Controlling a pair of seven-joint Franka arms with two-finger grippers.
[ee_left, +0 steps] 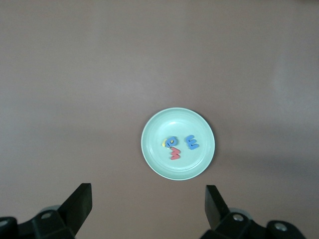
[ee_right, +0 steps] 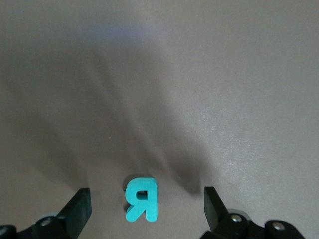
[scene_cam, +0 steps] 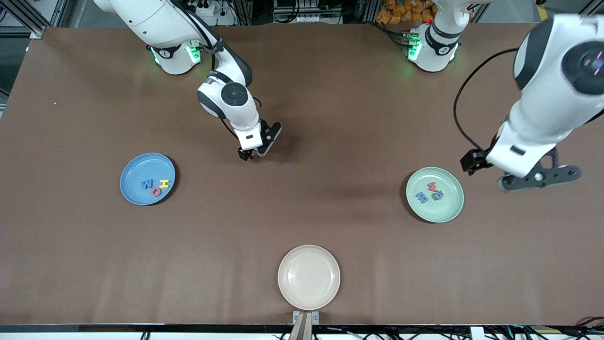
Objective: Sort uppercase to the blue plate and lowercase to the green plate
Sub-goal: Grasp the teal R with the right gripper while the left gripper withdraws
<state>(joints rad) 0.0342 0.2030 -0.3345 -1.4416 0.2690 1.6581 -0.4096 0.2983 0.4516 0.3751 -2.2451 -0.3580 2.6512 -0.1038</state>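
A round sky-blue plastic plate lies toward the right arm's end of the table. It holds three small foam letters: a blue angular W, a red round letter and a yellow H.

The right tool hangs low over the middle of the table, jaws wide open with nothing in them. In the right wrist view, a teal foam letter lies flat on the table directly under this tool, between the two fingers and touching neither. It reads as a capital R, mirrored in that view. Its tall axis runs crosswise to the line between the fingers, so closing would likely pinch its narrower width. Being uppercase, it belongs on the sky-blue plate, and the right arm is by far the nearer one.

A round cream plate lies nearest the front camera.

A round mint-green plate lies toward the left arm's end. It carries a red rounded m, a blue rounded m and a blue g, with a small yellow piece touching the g.

The left tool is moving high above the table just beside that plate, jaws wide open and holding nothing.

No brand or label is legible, only the letters.
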